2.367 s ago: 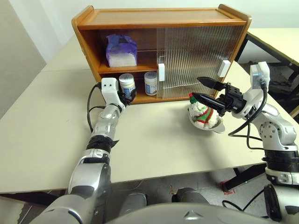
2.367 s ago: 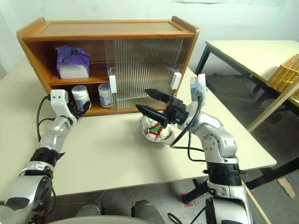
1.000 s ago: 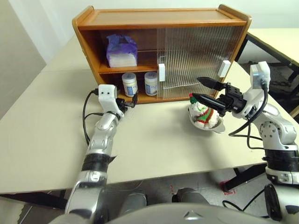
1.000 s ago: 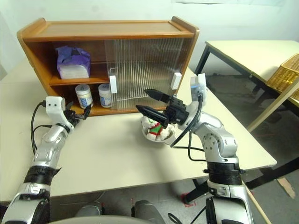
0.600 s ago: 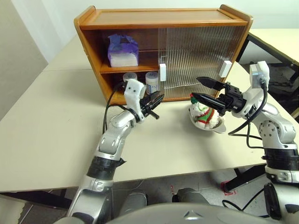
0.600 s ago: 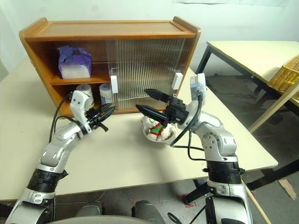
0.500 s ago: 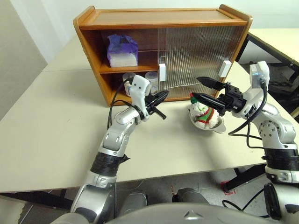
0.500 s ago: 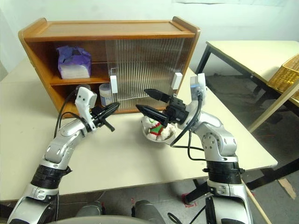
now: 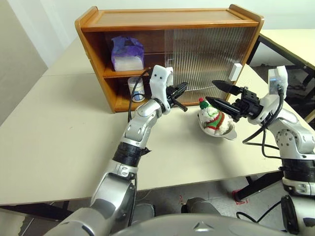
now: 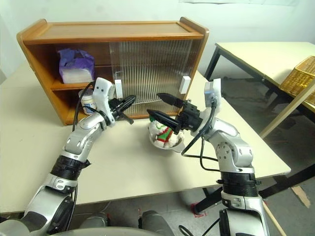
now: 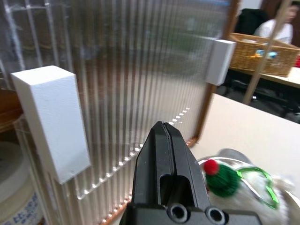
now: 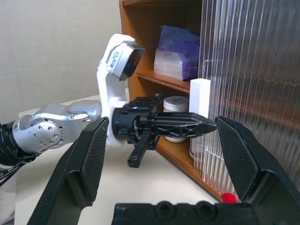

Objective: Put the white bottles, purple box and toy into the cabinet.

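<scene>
My left gripper is pinched shut on nothing, level in front of the cabinet door. My right gripper gapes wide above the toy in its bowl.

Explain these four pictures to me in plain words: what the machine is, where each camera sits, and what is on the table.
This is a humanoid robot with two arms. Two pictures come from its head, looking down over a table; the other two come from cameras on its wrists. On the table stands a wooden cabinet with ribbed sliding doors. Inside are a purple box on the upper shelf and two white bottles below. A plush toy sits in a metal bowl. The left gripper is shut and holds nothing, near a door handle. The right gripper is open above the toy.
</scene>
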Robot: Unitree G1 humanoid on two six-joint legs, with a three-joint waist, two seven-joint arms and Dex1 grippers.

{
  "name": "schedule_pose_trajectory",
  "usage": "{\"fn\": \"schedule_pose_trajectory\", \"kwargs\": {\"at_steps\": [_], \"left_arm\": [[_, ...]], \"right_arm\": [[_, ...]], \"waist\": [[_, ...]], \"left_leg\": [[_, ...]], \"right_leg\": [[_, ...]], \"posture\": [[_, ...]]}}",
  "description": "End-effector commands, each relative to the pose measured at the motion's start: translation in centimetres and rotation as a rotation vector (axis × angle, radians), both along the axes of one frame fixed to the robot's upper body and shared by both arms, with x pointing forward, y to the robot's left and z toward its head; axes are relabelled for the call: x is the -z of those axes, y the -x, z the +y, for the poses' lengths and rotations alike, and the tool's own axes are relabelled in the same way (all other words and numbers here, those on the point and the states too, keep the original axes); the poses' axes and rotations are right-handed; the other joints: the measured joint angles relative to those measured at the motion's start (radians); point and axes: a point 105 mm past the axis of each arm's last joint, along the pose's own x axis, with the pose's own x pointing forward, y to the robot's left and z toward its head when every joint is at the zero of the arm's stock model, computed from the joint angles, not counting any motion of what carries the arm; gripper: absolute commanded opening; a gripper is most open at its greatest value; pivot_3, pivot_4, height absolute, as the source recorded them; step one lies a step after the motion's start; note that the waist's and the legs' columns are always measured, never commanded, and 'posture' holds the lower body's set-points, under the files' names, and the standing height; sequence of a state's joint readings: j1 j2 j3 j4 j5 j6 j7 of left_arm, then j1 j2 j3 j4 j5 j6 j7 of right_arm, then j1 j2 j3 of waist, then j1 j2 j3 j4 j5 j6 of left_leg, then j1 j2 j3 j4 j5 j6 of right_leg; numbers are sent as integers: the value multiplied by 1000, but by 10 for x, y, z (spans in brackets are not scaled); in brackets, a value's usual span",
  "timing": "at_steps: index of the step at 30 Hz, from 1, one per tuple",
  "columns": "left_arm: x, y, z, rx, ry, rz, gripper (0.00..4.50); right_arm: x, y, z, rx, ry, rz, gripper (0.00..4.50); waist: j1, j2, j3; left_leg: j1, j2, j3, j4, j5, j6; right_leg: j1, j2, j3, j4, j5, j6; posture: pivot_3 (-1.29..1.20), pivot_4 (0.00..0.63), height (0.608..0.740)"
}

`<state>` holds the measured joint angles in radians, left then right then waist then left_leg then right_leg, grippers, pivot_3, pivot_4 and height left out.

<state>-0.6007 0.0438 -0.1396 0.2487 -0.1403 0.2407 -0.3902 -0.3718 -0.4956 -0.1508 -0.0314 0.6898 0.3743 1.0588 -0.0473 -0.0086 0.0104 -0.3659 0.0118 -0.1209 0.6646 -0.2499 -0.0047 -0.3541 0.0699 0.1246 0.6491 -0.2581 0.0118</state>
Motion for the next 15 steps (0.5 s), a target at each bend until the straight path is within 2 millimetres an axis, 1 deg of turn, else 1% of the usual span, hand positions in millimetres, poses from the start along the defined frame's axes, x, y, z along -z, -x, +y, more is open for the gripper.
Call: {"fn": "schedule_pose_trajectory", "kwargs": {"at_steps": [1, 4, 9, 15], "left_arm": [[-1, -8, 0, -59, -13, -18, 14], [-1, -12, 3, -114, -18, -28, 14], [-1, -16, 19, -273, -3, -39, 14], [-1, -19, 34, -377, 4, -43, 14]], "right_arm": [[-3, 1, -5, 23, 9, -18, 4500], [-3, 1, -6, 26, 10, -17, 4500], [-4, 2, -6, 27, 12, -14, 4500], [-4, 2, -5, 21, 14, -12, 4500]], "waist": [[-3, 0, 0], [-8, 0, 0], [-16, 0, 0], [-20, 0, 0]], "left_leg": [[0, 0, 0, 0, 0, 0], [0, 0, 0, 0, 0, 0], [0, -1, 0, 0, 0, 0], [0, -1, 0, 0, 0, 1]], "right_leg": [[0, 0, 0, 0, 0, 0], [0, 0, 0, -1, 0, 1], [0, 0, 0, -1, 0, 1], [0, 0, 0, -1, 0, 1]], "posture": [[-135, 0, 740], [-137, 0, 740], [-132, 0, 740], [-124, 0, 740]]}}
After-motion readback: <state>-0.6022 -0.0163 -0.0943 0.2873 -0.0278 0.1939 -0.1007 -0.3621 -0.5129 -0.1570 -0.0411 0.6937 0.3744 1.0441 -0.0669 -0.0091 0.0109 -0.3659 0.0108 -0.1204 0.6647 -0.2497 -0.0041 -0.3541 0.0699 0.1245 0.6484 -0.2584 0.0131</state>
